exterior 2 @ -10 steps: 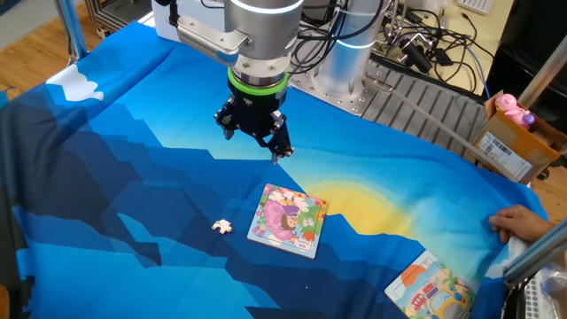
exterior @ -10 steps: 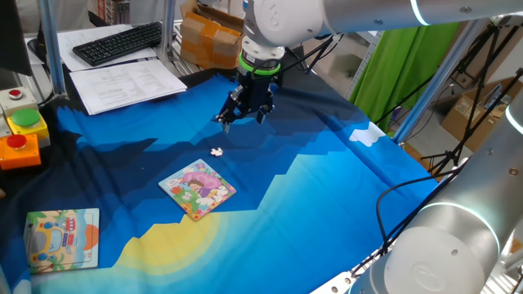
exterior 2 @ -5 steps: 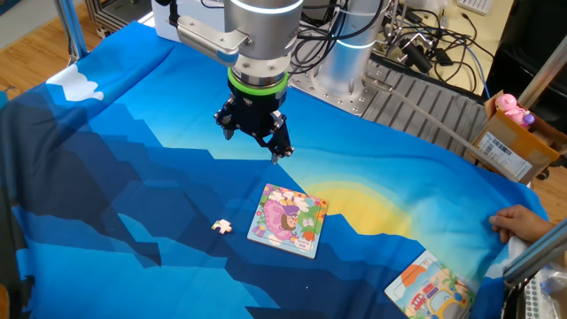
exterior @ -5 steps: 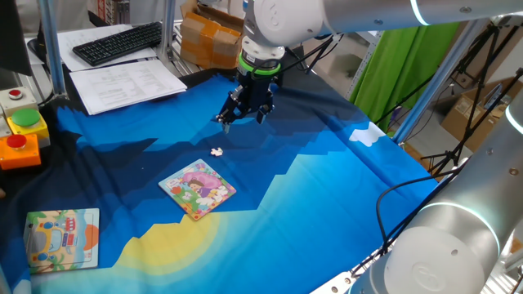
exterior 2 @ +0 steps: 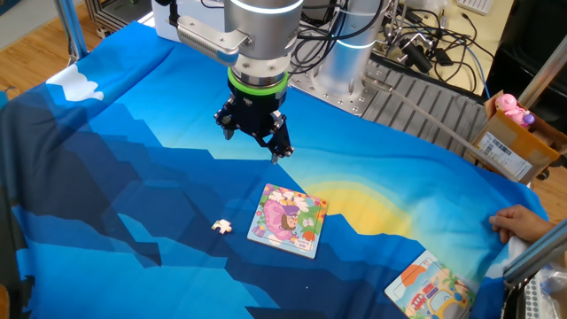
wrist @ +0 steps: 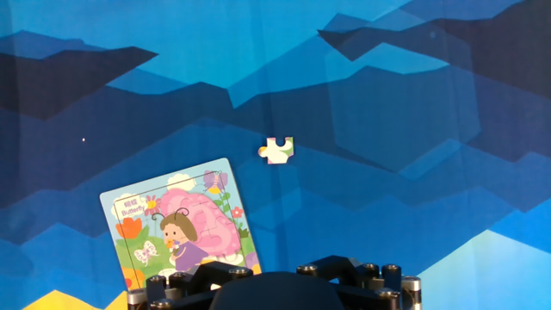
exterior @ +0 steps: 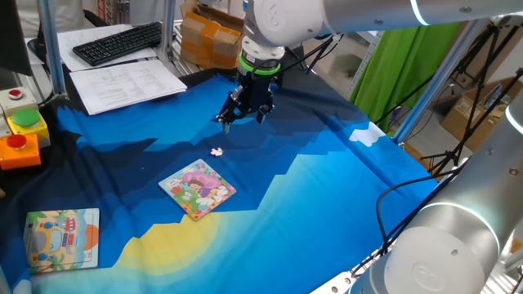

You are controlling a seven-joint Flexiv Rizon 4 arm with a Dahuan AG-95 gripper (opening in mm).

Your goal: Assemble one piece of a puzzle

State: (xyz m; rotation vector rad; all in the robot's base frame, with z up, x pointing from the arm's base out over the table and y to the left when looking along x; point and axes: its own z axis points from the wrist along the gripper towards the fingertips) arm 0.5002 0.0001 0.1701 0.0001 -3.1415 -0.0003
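The piece is a tiny pinkish-white jigsaw piece lying loose on the blue cloth; it also shows in the other fixed view and the hand view. The puzzle is a small square pink and green board with a yellow-orange edge, lying flat a short way from the piece. My gripper hangs above the cloth, behind the piece and the puzzle and apart from both. Its fingers are spread and hold nothing. In the hand view only the gripper's black base shows.
Another board with a pale blue and orange picture lies near the cloth's corner. Red and green buttons, papers and a keyboard lie off the cloth. A person's hand rests at the cloth's edge.
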